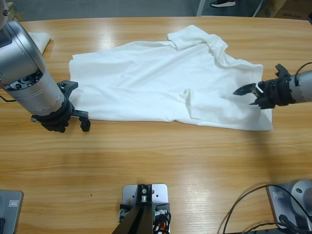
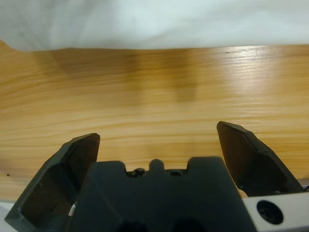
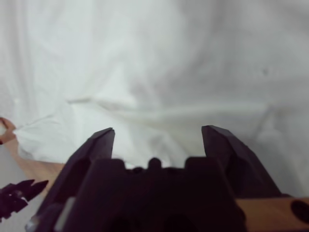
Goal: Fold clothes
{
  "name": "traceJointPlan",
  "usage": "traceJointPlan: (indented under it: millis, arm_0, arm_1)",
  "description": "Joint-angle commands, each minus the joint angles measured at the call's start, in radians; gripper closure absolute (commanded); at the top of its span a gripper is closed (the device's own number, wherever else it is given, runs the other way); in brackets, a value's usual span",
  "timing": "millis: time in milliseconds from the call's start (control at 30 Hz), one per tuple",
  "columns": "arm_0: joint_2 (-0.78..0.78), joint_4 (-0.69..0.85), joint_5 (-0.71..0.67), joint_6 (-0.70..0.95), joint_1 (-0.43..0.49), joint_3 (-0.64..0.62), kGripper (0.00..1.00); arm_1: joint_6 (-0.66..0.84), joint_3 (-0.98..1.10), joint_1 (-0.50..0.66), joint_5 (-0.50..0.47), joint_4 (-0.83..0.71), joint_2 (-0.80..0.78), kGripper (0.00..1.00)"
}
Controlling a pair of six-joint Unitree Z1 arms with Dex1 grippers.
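The T-shirt (image 1: 161, 80) was spread lengthwise between the grippers; the left gripper (image 1: 73, 105) was held released beside its edge, the right gripper (image 1: 249, 92) released over its opposite end

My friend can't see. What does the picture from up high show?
A white T-shirt lies spread, a bit rumpled, on a wooden table. The left gripper, open, sits at the shirt's left edge, and the right gripper, open, hovers over its right side.
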Motion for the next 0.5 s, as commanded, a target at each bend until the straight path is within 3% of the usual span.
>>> traceJointPlan:
  millis: [33,367,500]
  arm_0:
    - [0.048,0.015,-0.011,-0.001,-0.009,0.019,0.041]
    - [0.052,0.014,-0.012,-0.009,-0.02,0.016,0.041]
    - [0.052,0.015,-0.012,-0.013,-0.023,0.016,0.041]
  arm_1:
    - [-0.023,0.06,-0.014,0.005,-0.146,-0.001,0.266]
    - [-0.118,0.077,-0.014,-0.028,-0.098,-0.123,0.266]
    - [-0.102,0.038,-0.014,-0.029,0.051,-0.13,0.266]
